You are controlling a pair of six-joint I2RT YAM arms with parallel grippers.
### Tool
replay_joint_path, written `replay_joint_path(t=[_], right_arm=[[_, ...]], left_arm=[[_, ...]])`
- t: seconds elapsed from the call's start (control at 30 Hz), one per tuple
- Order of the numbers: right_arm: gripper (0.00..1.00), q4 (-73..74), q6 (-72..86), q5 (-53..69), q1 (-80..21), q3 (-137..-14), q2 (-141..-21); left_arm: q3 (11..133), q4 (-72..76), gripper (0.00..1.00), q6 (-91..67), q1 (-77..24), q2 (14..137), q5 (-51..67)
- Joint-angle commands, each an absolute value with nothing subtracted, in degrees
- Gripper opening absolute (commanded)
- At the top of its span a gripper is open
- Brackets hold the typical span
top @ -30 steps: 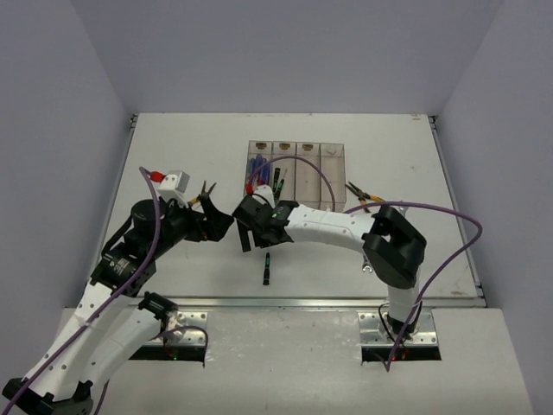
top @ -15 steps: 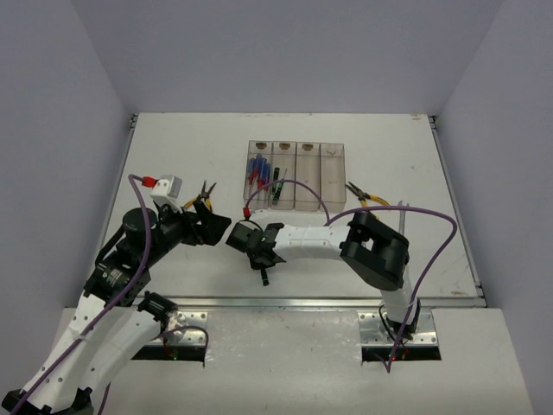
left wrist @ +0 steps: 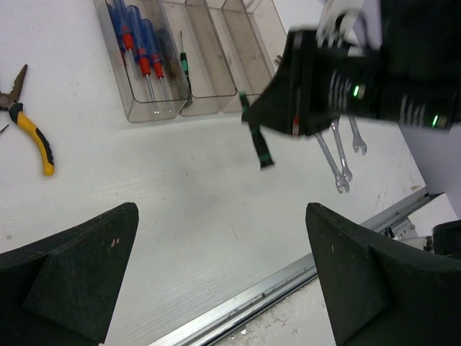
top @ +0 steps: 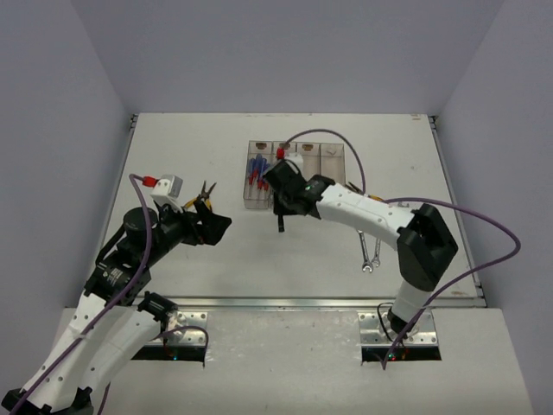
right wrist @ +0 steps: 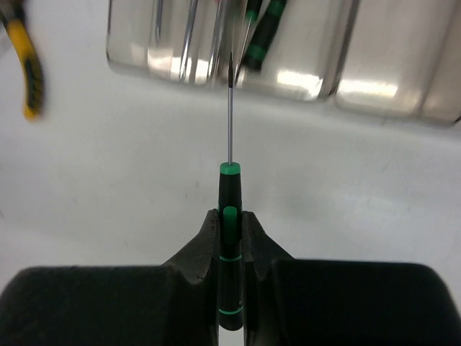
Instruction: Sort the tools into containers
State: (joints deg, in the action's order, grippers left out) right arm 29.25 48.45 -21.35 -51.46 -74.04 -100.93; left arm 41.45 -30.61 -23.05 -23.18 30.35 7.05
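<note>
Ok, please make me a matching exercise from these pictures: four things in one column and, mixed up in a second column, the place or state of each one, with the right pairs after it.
Column one
1. blue-handled screwdrivers
2. silver wrenches
3. left gripper
4. right gripper

Column two
a. jaws shut on a black-and-green screwdriver
b. lying on the bare table
c. jaws open, holding nothing
d. inside the leftmost bin

Pairs: 1-d, 2-b, 3-c, 4-a

held screwdriver [right wrist: 229, 193]: black, green bands
binned screwdrivers [left wrist: 142, 47]: blue, red collars
pliers [left wrist: 32, 133]: yellow handles
wrenches [left wrist: 340, 186]: silver
</note>
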Motion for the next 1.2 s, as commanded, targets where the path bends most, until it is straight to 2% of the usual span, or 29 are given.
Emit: replay_joint_path(t=[0.0,0.1,0.23,0.37,0.4,0.47,0.57,0.67,0.8,0.9,1.0,1.13,1.17], right_arm=[[0.0,29.7,40.1,-20.3,-42.9,-83.5,-102.3],[0.01,32.6,38.8,-16.7,-37.6,-93.1,-108.1],[0.0,37.8,37.2,-11.7,-33.0,-110.8,-121.8],[0.03,39.9,36.8,-10.5,-31.2,-120.3,-129.4],[0.07,39.8,36.9,-9.7,-30.6,-120.7,-130.5],[0.21,39.8,36.7,-8.2,-30.4,-121.5,-131.0],[0.64,40.1,36.2,-7.7,-30.3,-121.7,-129.7],[0.71,40.3,35.1,-7.8,-30.3,-120.9,-125.2],[0.76,38.6,33.7,-3.4,-30.3,-114.7,-116.6],[0.83,36.2,30.7,2.6,-30.4,-103.6,-105.6],[0.86,32.8,27.4,6.2,-30.4,-87.9,-93.0],[0.89,25.5,25.9,9.4,-30.3,-64.5,-78.4],[0.89,24.7,25.9,10.0,-30.2,-64.2,-78.2]], left_arm=[[41.7,-27.6,1.0,-23.6,-23.3,31.5,6.7],[41.8,-27.6,1.0,-23.7,-23.3,32.2,6.3],[41.9,-27.8,1.0,-23.7,-23.3,33.0,6.2],[42.0,-28.0,1.0,-23.9,-23.4,33.2,5.7],[41.9,-28.1,1.0,-23.9,-23.4,33.0,5.2],[41.9,-28.1,1.0,-24.1,-23.4,33.2,4.6],[42.3,-28.5,1.0,-24.2,-23.4,35.6,3.1],[44.1,-30.4,1.0,-24.8,-23.3,38.9,0.8],[46.8,-33.0,1.0,-25.7,-22.5,45.0,-4.4],[49.7,-34.7,1.0,-26.4,-22.0,52.4,-11.4],[51.6,-34.1,1.0,-25.9,-20.3,60.0,-18.8],[57.0,-34.6,1.0,-28.5,-10.0,71.7,-16.0],[57.8,-34.8,1.0,-28.7,-9.9,71.9,-16.0]])
